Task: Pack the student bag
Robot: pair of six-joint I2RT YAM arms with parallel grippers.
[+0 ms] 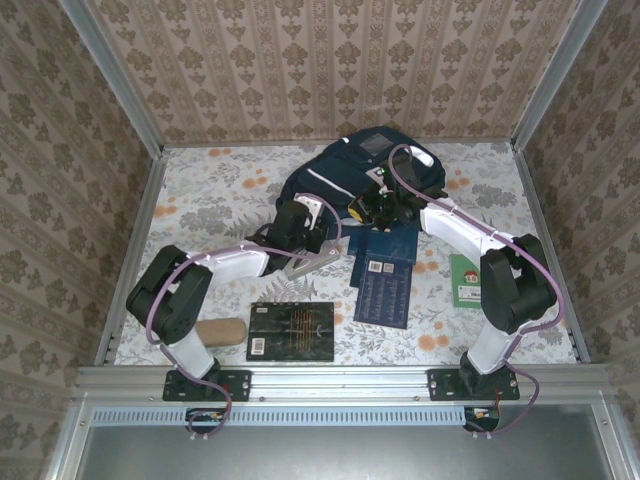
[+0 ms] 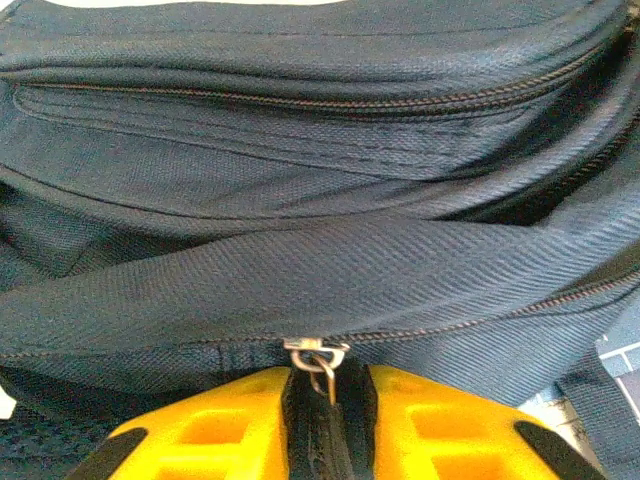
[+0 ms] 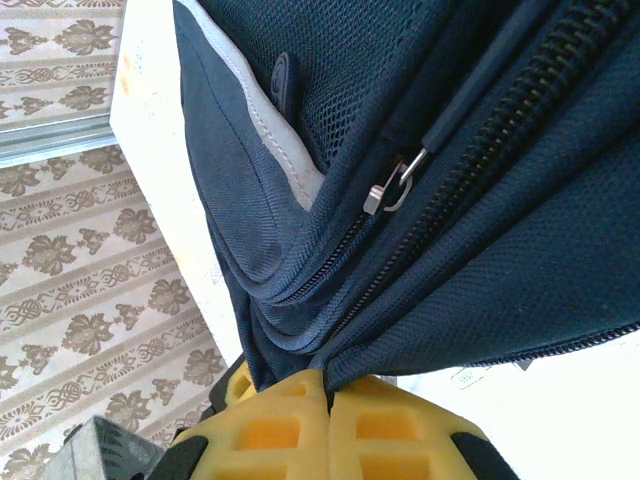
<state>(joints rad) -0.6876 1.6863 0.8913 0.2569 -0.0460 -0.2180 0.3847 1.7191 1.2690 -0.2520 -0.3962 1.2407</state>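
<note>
Floral table, navy student bag, left tool pinching its zipper pull, right tool clamping its fabric

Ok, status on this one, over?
Left claw shut on bag at zip pull. Right claw pinching bag fabric. Black book outside bag, unpacked.

We log the student bag: navy woven fabric, thin white stripe, pale patches near its top. It lies slumped and creased by the tabletop's far edge, slightly right of centre. Visible zips look closed.
</note>
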